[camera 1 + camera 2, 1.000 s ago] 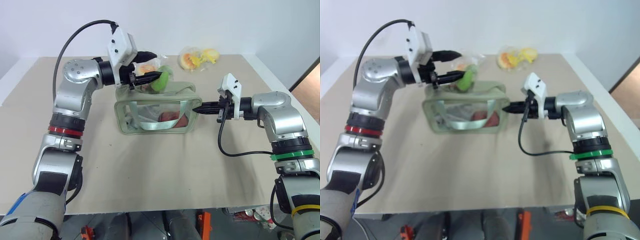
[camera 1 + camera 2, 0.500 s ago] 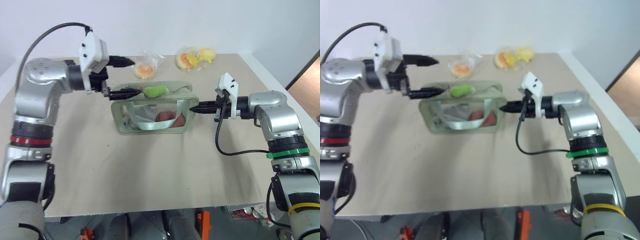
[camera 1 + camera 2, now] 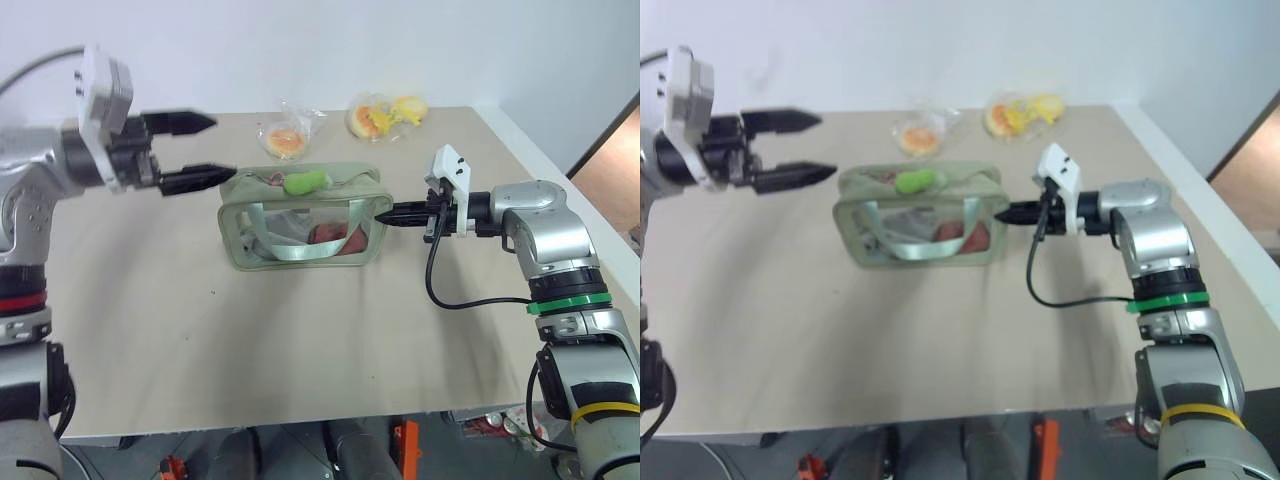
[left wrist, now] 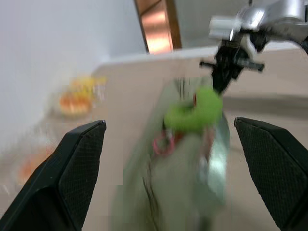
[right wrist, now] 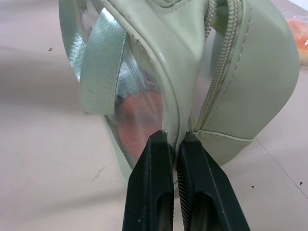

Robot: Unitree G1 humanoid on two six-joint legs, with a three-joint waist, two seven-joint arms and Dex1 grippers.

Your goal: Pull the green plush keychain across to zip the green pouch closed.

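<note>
The green pouch lies on the table with its clear window facing me and its zipper on top. On that top rests the green plush keychain, touched by neither gripper. My left gripper hangs open to the left of the pouch, clear of it, pointing at it with nothing between its fingers. In the left wrist view the keychain sits ahead of those spread fingers. My right gripper is shut on the pouch's right end seam.
Two clear plastic bags of orange and yellow items lie at the back of the table behind the pouch. The table's right edge runs close behind my right arm.
My left gripper has let go of the keychain, opened wide and drawn back to the left. The keychain has dropped onto the pouch's top. The right gripper has stayed put.
</note>
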